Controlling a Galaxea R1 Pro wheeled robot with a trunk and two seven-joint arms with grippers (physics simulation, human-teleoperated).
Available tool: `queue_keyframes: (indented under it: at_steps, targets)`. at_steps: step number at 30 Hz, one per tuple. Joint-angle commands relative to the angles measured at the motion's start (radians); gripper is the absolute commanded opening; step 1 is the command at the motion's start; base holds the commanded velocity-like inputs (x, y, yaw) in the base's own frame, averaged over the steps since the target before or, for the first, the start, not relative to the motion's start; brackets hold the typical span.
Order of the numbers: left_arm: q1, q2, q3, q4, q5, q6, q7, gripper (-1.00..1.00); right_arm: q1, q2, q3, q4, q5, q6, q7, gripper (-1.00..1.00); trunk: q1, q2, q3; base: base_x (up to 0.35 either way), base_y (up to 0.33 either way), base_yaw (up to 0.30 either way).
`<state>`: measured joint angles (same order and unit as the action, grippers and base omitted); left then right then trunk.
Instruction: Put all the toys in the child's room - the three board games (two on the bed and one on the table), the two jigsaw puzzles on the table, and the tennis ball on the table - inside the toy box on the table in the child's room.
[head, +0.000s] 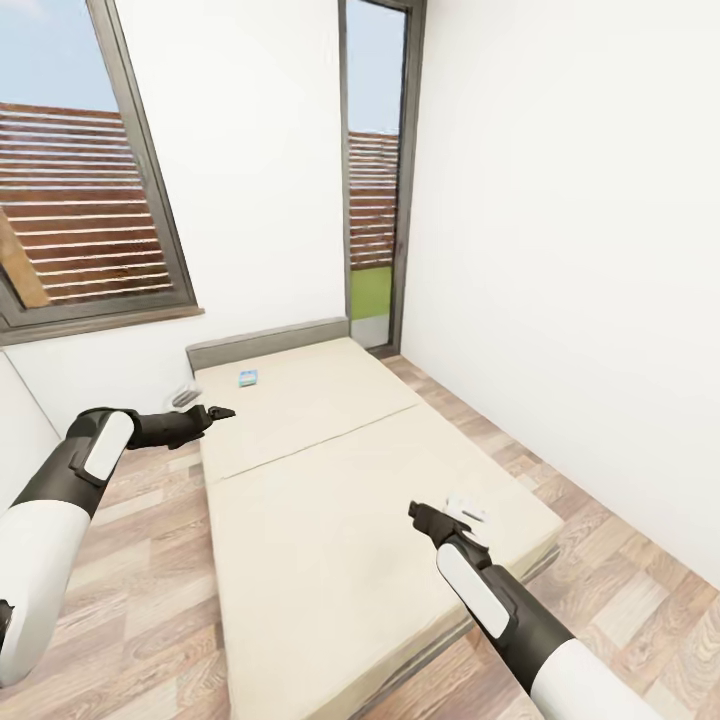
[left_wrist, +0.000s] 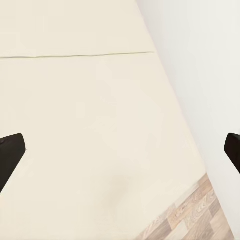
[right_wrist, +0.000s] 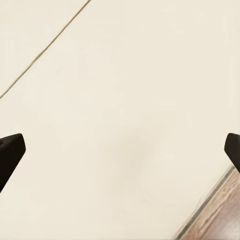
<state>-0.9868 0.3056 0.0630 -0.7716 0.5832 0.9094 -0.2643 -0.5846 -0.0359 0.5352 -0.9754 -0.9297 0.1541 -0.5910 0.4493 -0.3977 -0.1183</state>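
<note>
Both pincers are spread and hold nothing: the right pincer (head: 425, 518) hangs over the bed's (head: 330, 520) near half; the left pincer (head: 218, 411) hovers at the bed's left edge. A blue game (head: 248, 378) lies far up, near the headboard (head: 268, 343). The blue game remains ungrasped, so collecting here seems barely begun. Wood floor (head: 620, 600) and window (head: 80, 200) surround the bed.

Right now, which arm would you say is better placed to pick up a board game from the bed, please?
Probably the left: the right gripper hangs open over bare mattress; the left gripper is nearer to the blue board game.
</note>
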Motion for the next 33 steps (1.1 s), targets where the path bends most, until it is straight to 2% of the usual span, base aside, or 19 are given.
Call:
queue_keyframes:
  at_steps: [1, 16, 27, 33]
  targets:
    - [-0.001, 0.0, 0.003, 0.0, -0.006, 0.005, -0.007, 1.0, -0.001, -0.001, 0.003, -0.001, -0.003, 0.004, -0.007, 1.0, 0.001, -0.002, -0.003, 0.012, 0.035, -0.005]
    - [-0.001, 0.0, 0.003, 0.0, -0.006, 0.005, -0.007, 1.0, -0.001, -0.001, 0.003, 0.004, -0.003, 0.004, -0.003, 1.0, 0.001, -0.002, -0.01, 0.002, 0.114, -0.169]
    - [-0.001, 0.0, 0.003, 0.0, -0.006, 0.005, -0.007, 1.0, -0.001, -0.001, 0.005, 0.004, -0.002, 0.002, -0.003, 1.0, 0.001, -0.002, -0.011, 0.0, 0.039, -0.034]
    - [-0.001, 0.0, 0.003, 0.0, -0.006, 0.005, -0.007, 1.0, -0.001, -0.001, 0.005, 0.004, -0.001, 0.002, -0.002, 1.0, 0.001, -0.002, -0.011, 0.0, 0.167, -0.012]
